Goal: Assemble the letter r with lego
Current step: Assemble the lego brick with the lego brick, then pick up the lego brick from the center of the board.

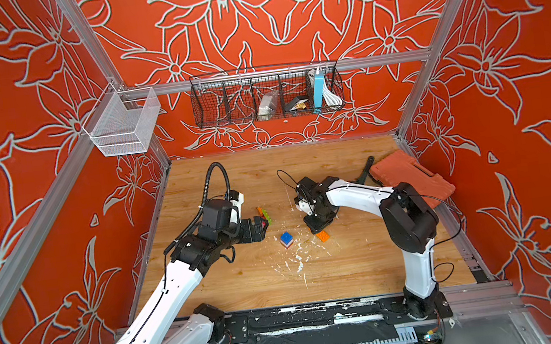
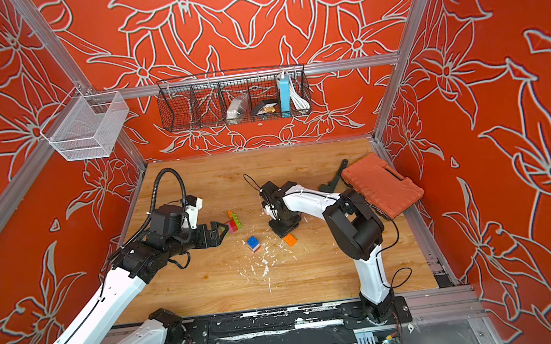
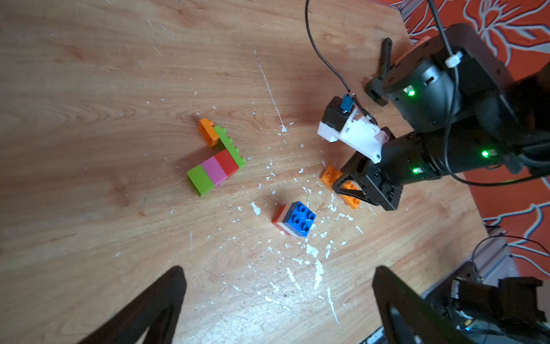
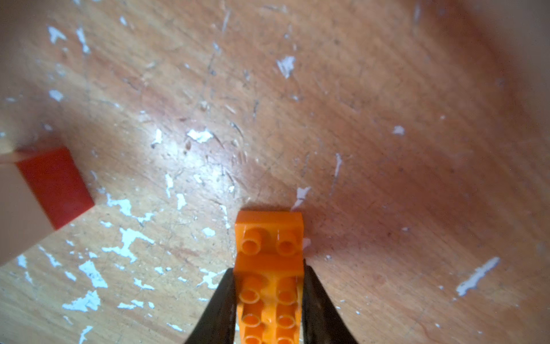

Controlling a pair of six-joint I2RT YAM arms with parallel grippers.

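The lego lies mid-table in three lots. A joined piece of orange, lime green, red and pink bricks lies flat, seen in both top views. A short stack with a blue top stands in front of it; its red side shows in the right wrist view. My right gripper points down, shut on an orange brick at the table surface. My left gripper hovers open and empty just left of the joined piece.
An orange-red ribbed case leans at the back right with a black tool beside it. White paint flecks are scattered near the bricks. A black wire basket and a white mesh basket hang on the frame.
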